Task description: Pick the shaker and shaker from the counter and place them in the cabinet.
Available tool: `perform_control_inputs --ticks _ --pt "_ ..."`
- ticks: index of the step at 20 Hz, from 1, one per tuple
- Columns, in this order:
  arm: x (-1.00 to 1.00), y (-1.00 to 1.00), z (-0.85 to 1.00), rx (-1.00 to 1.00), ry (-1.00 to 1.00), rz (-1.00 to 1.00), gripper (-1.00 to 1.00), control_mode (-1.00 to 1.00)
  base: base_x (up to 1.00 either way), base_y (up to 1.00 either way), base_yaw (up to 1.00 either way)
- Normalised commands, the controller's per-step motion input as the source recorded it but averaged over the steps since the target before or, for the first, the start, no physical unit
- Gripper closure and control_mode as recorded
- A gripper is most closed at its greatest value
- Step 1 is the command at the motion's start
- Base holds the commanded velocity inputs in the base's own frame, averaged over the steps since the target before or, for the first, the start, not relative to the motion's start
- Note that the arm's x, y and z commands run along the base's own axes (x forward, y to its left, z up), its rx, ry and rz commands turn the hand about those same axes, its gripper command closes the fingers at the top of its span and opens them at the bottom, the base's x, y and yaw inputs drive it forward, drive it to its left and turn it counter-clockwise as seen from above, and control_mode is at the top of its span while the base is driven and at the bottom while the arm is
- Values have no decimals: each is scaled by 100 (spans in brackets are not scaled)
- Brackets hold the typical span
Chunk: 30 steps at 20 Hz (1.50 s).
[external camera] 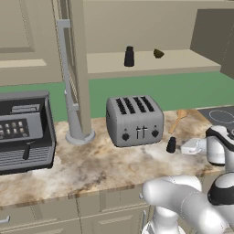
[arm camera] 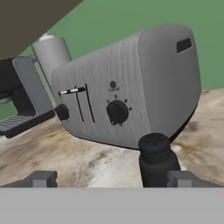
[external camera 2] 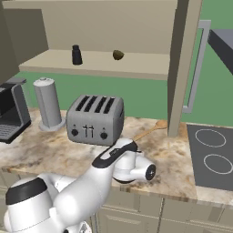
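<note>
One black shaker [external camera: 129, 56] stands upright on the tan shelf of the open cabinet [external camera: 151, 64], and it also shows as the shelf shaker [external camera 2: 76, 55] from the right. The other shaker [external camera: 171, 145] stands on the counter just right of the toaster's front corner. My gripper [external camera: 180, 147] is low over the counter, right beside it. In the hand view this shaker [arm camera: 157, 158] sits between the fingers, close against the right finger [arm camera: 183, 178] and far from the left one [arm camera: 41, 178]. The gripper [arm camera: 113, 179] is open.
A silver toaster [external camera: 135, 119] stands just behind the counter shaker. A coffee machine [external camera: 25, 130] and a grey cylinder [external camera: 77, 124] are to the left. A wooden spoon [external camera: 178, 119] and stovetop [external camera: 219, 114] lie to the right. A brown lump [external camera: 158, 53] sits on the shelf. The cabinet door [external camera 2: 184, 68] hangs open.
</note>
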Motion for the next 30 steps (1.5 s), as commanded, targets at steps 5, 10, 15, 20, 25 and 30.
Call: perform_control_inputs --ticks 5,10,15,20,25,30 --pt "1 0 -13 -4 1 0 -100 -100 0 0 0" --pt "12 0 -13 -2 0 0 -100 -100 0 0 0" --pt "22 -3 -9 0 0 0 -100 -100 0 0 0" --pt "23 -12 -11 0 0 0 -100 -100 0 0 0" --pt "27 -3 -12 0 0 0 -100 -100 0 0 0" --pt "29 -3 -15 0 0 0 -100 -100 0 0 0"
